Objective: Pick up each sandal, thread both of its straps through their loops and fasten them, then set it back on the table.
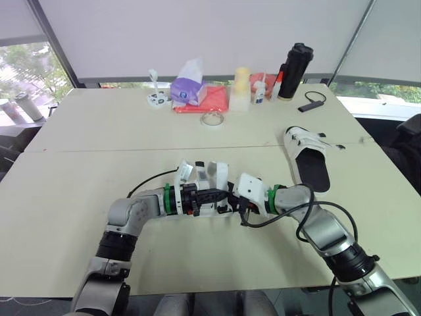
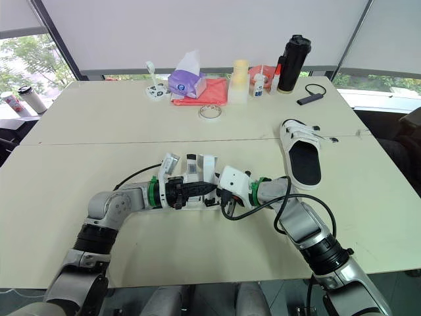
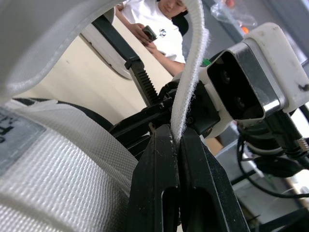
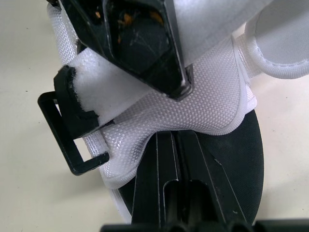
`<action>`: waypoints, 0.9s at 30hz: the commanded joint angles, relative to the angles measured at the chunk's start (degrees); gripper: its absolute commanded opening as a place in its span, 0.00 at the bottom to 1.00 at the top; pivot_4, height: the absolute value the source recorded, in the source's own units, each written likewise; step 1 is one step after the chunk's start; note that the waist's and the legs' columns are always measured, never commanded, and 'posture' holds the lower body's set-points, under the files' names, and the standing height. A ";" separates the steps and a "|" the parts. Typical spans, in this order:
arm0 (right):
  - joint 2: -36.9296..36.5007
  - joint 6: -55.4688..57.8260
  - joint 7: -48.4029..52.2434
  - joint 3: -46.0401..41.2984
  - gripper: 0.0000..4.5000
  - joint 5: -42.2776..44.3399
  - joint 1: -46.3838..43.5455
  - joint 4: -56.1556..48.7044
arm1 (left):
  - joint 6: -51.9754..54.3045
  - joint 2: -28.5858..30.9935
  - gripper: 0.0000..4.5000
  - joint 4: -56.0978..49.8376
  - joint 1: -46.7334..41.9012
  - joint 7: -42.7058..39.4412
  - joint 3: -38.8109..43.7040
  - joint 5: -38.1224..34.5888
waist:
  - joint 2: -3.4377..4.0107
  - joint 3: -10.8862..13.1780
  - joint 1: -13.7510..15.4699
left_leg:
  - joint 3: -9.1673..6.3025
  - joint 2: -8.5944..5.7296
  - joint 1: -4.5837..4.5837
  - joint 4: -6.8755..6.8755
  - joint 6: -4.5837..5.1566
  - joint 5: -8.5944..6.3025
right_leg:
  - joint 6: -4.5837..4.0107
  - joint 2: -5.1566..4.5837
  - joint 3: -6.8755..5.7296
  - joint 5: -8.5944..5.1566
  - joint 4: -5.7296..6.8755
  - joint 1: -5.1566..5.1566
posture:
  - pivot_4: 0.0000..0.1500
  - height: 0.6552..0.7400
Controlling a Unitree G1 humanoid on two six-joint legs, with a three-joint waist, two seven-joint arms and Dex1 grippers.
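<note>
A sandal with a black sole and white straps [image 1: 209, 181] is held at the middle of the table [image 1: 79, 184], between my two grippers. My left gripper [image 3: 175, 137] is shut on the end of a white strap [image 3: 189, 92], which stands up from its fingers. Facing it from the right, my right gripper [image 4: 176, 140] is shut on the edge of the white mesh upper [image 4: 203, 92]. A black plastic loop [image 4: 67, 142] hangs free beside the pinched strap end. The second sandal [image 1: 308, 161] lies flat on the right side of the table, apart from both grippers.
Along the far edge stand a purple tissue box [image 1: 187, 89], a red cloth [image 1: 212, 100], a pale bottle [image 1: 241, 89], a black flask [image 1: 294, 71] and a roll of tape [image 1: 214, 118]. A small black device with a cord [image 1: 313, 101] lies at the back right. A seated person [image 3: 161, 26] shows in the left wrist view.
</note>
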 commanded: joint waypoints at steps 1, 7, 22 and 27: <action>-0.12 0.42 0.25 1.64 0.00 -0.69 0.95 0.81 | -2.19 -1.66 0.01 1.21 2.09 0.00 -5.77 3.11 | 0.00 -0.08 0.02 | 0.00 0.00 0.00 0.00 -0.01 0.00 | 0.00 -0.01 0.00 0.00 -0.02 0.01 | 1.00 0.88; -0.29 0.48 0.25 1.56 0.00 -0.65 1.08 0.62 | -5.62 -3.15 0.01 1.92 2.55 0.87 -6.07 5.13 | 0.03 -0.37 0.86 | -0.01 -0.01 0.00 0.00 -0.01 -0.01 | -0.01 -0.01 -0.01 0.00 -0.10 0.06 | 1.00 0.88; -0.18 0.68 0.27 1.39 0.00 -0.80 1.49 0.37 | -11.57 -6.05 0.01 -1.60 7.47 2.63 -5.98 5.67 | 0.20 -0.62 1.26 | -0.07 -0.02 0.02 0.00 0.08 -0.09 | -0.02 -0.02 -0.10 0.02 -0.56 0.14 | 1.00 0.88; -0.31 0.78 0.35 1.36 0.00 -0.81 1.64 0.26 | -16.42 -7.30 0.01 -1.28 7.97 4.72 -5.97 7.96 | 0.20 -0.62 1.34 | -0.07 -0.04 0.02 0.00 0.08 -0.09 | -0.03 -0.04 -0.11 0.02 -0.59 0.16 | 1.00 0.88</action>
